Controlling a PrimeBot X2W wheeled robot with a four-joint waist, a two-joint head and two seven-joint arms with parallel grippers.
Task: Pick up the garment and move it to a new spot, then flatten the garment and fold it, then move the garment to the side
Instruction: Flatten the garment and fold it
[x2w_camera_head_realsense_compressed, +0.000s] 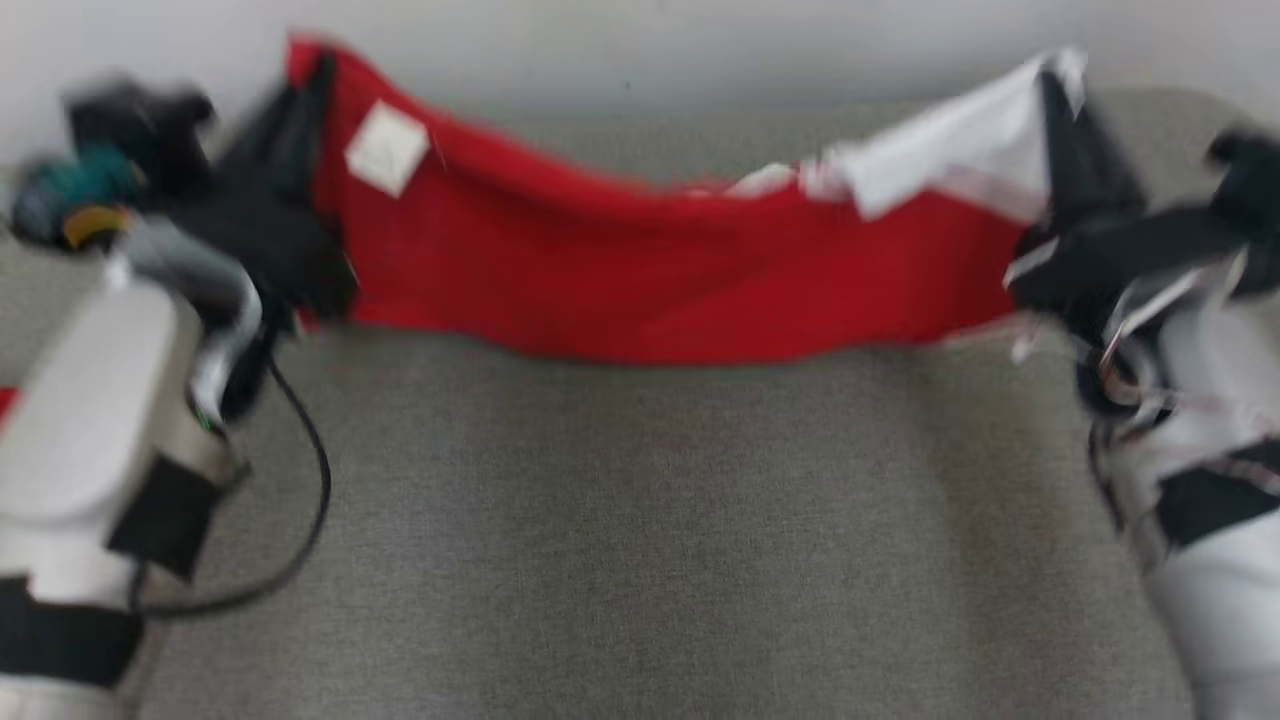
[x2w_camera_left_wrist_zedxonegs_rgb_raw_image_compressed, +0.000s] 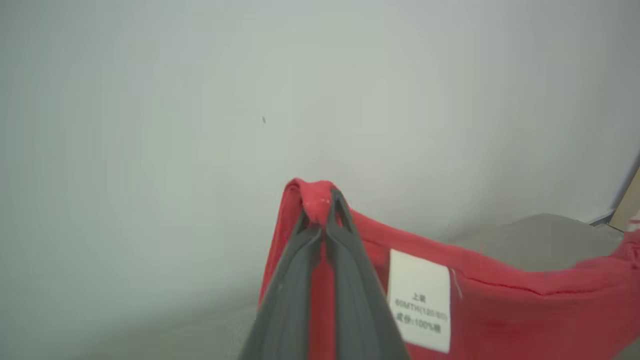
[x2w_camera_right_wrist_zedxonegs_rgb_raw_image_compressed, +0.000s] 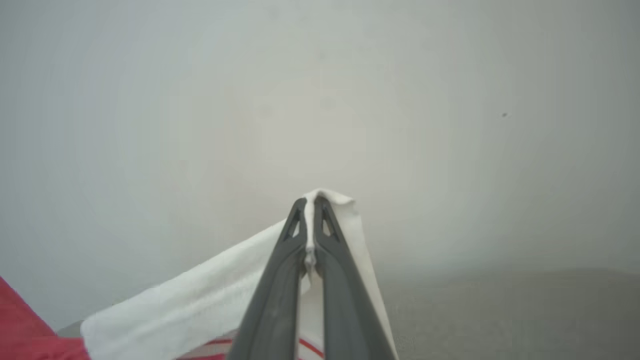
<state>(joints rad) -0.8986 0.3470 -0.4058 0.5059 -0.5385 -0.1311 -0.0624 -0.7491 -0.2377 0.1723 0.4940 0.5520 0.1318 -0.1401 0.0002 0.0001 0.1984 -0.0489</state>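
Note:
The garment (x2w_camera_head_realsense_compressed: 650, 270) is red with a white part at its right end and a white label (x2w_camera_head_realsense_compressed: 386, 148) near its left end. It hangs stretched between my two grippers above the grey surface (x2w_camera_head_realsense_compressed: 640, 540). My left gripper (x2w_camera_head_realsense_compressed: 315, 70) is shut on the red left corner; in the left wrist view my left gripper (x2w_camera_left_wrist_zedxonegs_rgb_raw_image_compressed: 320, 205) pinches a bunch of the red garment (x2w_camera_left_wrist_zedxonegs_rgb_raw_image_compressed: 500, 310) beside the label (x2w_camera_left_wrist_zedxonegs_rgb_raw_image_compressed: 419, 300). My right gripper (x2w_camera_head_realsense_compressed: 1060, 75) is shut on the white corner; in the right wrist view my right gripper (x2w_camera_right_wrist_zedxonegs_rgb_raw_image_compressed: 311, 202) clamps the white part of the garment (x2w_camera_right_wrist_zedxonegs_rgb_raw_image_compressed: 200, 305).
A pale wall (x2w_camera_head_realsense_compressed: 640, 50) rises just behind the grey padded surface. A black cable (x2w_camera_head_realsense_compressed: 310, 470) loops from my left forearm over the surface. A brown edge (x2w_camera_left_wrist_zedxonegs_rgb_raw_image_compressed: 627, 205) shows at the far right of the left wrist view.

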